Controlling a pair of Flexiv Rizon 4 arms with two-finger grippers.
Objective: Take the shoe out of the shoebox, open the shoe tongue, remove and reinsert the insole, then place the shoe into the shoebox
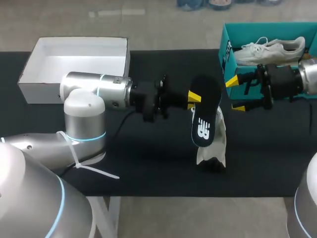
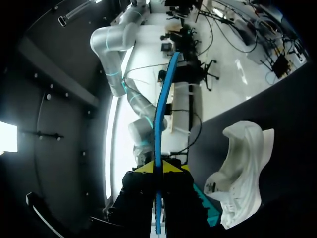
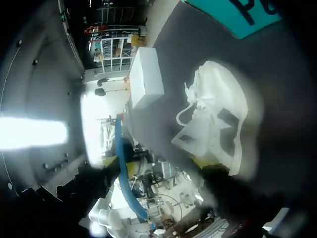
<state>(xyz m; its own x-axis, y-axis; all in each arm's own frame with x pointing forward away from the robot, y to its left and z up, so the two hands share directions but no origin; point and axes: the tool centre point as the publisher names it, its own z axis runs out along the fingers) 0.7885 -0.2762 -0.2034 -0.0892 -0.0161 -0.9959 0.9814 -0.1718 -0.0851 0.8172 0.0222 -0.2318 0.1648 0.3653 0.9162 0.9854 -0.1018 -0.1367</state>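
My left gripper (image 1: 194,99) is shut on a black insole (image 1: 206,113), holding it in the air above the table's middle. In the left wrist view the insole (image 2: 159,119) shows edge-on, a blue strip pinched between the yellow tips of that gripper (image 2: 158,167). A white shoe (image 1: 214,148) (image 2: 242,168) lies on the black table under the insole, and it shows beside the left gripper. My right gripper (image 1: 234,94) stands open just right of the insole, with nothing between its fingers. From the right wrist the shoe (image 3: 213,114) lies ahead of the open right gripper (image 3: 163,173).
The teal shoebox (image 1: 226,54) stands at the back right with a second white shoe (image 1: 270,49) in it. A white box lid (image 1: 79,62) sits at the back left, also seen beyond the shoe as the white lid (image 3: 146,79).
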